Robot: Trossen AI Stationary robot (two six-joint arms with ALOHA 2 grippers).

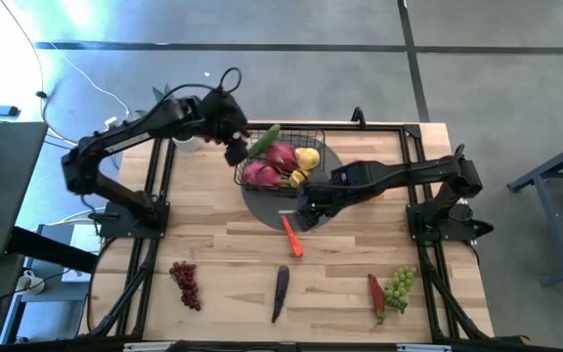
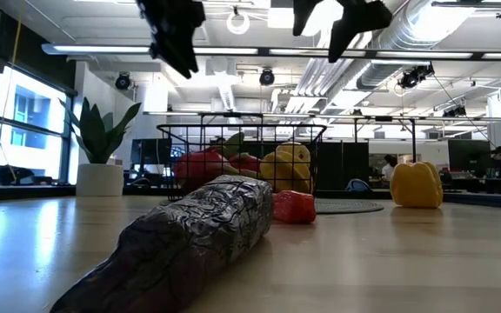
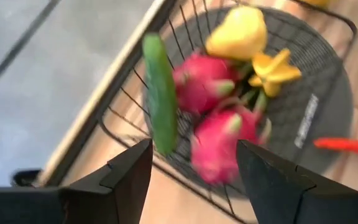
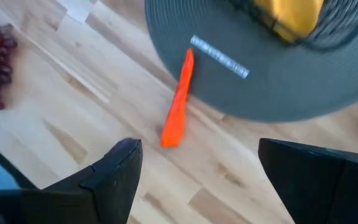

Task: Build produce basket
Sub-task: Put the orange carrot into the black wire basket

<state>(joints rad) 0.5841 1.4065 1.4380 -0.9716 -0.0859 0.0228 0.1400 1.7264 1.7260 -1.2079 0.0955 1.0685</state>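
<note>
The black wire basket [image 1: 283, 156] stands on the grey round mat [image 1: 262, 207]. It holds two pink dragon fruits [image 3: 207, 78], yellow pieces [image 3: 238, 34] and a green cucumber [image 3: 160, 93] that leans on its far-left rim. My left gripper [image 1: 235, 147] hangs open above the basket's left side, with nothing between its fingers [image 3: 191, 149]. My right gripper [image 1: 309, 210] hangs open above the mat's near edge. Just below it the orange carrot [image 4: 178, 99] lies on the table with one end at the mat's edge. The right gripper's fingers [image 4: 197, 149] are empty.
Along the near edge lie red grapes [image 1: 186, 284], a purple pod [image 1: 280, 291], a red pod [image 1: 375, 296] and green grapes [image 1: 400, 285]. A potted plant [image 2: 101, 143] stands at the far left. In the low view a yellow pepper [image 2: 416, 184] shows right of the basket.
</note>
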